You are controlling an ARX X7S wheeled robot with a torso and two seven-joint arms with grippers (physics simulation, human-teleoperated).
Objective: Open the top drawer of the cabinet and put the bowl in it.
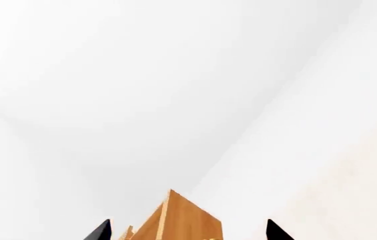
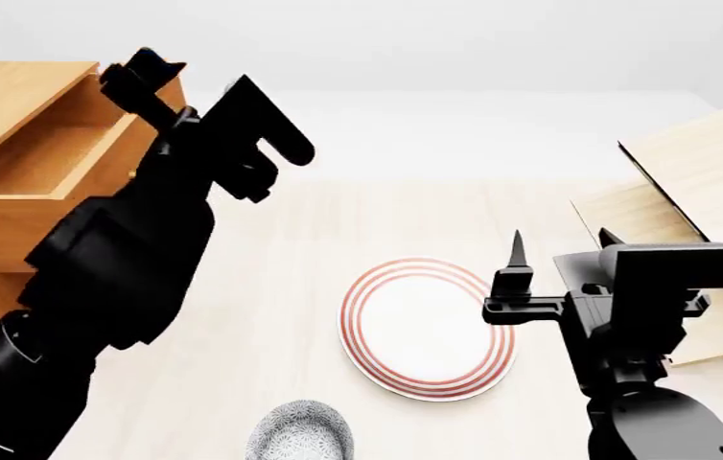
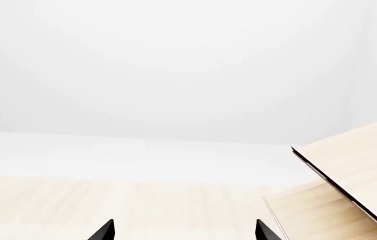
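Observation:
The cabinet [image 2: 10,96] stands at the far left of the head view. Its top drawer [image 2: 48,158] is pulled out and its lighter wood inside shows empty. My left gripper [image 2: 208,101] is open and empty, raised beside the drawer's right edge. In the left wrist view an orange-brown cabinet corner [image 1: 182,220] shows between the spread fingertips [image 1: 100,232]. The speckled bowl [image 2: 297,433] sits on the table at the near edge, apart from both grippers. My right gripper [image 2: 564,247] is open and empty, right of the plate; in its wrist view the fingertips [image 3: 103,232] stand wide over bare table.
A flat white plate with red rings [image 2: 429,328] lies mid-table between the bowl and my right gripper. A tilted light-wood shelf rack [image 2: 707,192] stands at the right, also in the right wrist view [image 3: 362,170]. The pale wood table [image 2: 336,220] runs to a white wall.

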